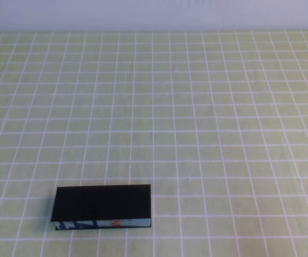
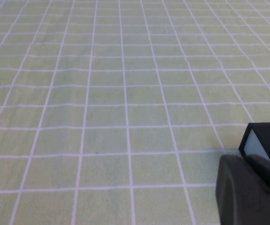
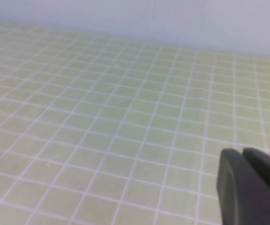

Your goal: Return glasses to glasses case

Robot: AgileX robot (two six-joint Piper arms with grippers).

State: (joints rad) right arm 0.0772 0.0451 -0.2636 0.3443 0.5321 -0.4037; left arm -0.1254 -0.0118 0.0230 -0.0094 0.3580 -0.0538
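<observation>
black rectangular hinged glasses case (image 1: 102,203) closed, near-left on green checked desk (image 1: 207,134) | left end effector (image 2: 250,192) beside its corner (wrist view only), right end effector (image 3: 250,187) over bare cloth | both: shut, empty

The worktop (image 1: 207,107) is seen from a raised camera on the robot's side, angled down, with the closed glasses case (image 1: 103,206) at the near edge. A low, close view across the gridded cloth is given by the left wrist camera, where the left pincer (image 2: 250,192) and a case corner (image 2: 266,140) are shared. The right wrist camera is aimed toward the far wall, the right pincer (image 3: 250,187) showing.
</observation>
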